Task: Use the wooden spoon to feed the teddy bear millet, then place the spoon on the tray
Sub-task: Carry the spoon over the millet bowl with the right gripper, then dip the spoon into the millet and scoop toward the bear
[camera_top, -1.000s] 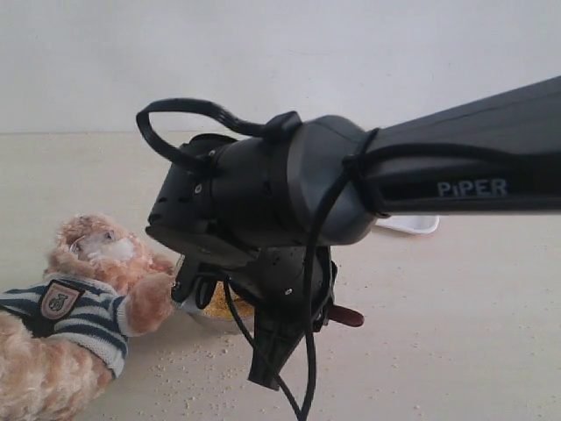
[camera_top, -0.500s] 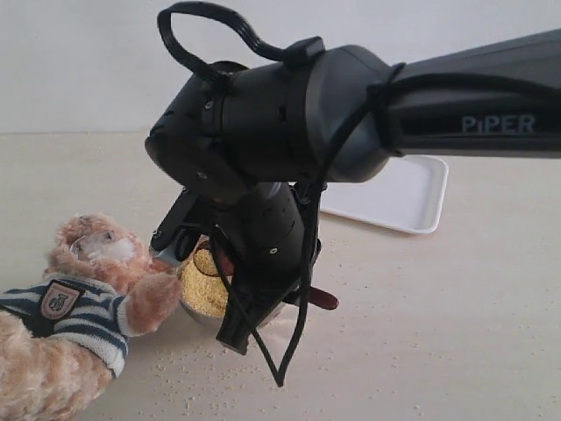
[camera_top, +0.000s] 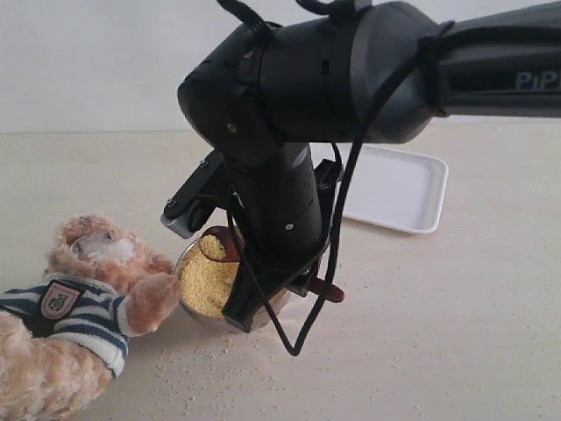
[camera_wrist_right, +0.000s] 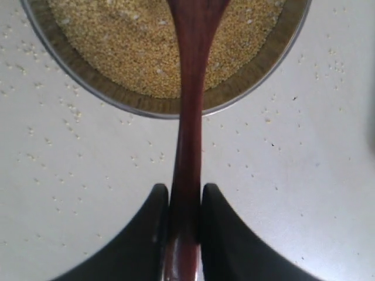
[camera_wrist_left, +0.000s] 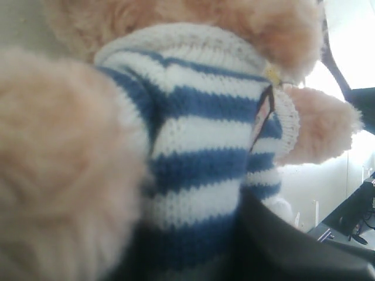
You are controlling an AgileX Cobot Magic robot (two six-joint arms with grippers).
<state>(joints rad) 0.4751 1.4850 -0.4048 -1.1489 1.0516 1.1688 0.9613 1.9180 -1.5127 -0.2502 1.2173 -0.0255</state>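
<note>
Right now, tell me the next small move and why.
Probably swing the spoon level toward the face of the bear. The right gripper is clamped on its handle, its scoop holds millet above the bowl, and the bear lies beside the bowl.

I see the teddy bear (camera_top: pixel 79 298) left of the steel bowl (camera_top: pixel 203 317) holding millet (camera_top: pixel 203 285), the wooden spoon (camera_top: pixel 219 246) above it, and the tray (camera_top: pixel 399 189) behind, to the right.
</note>
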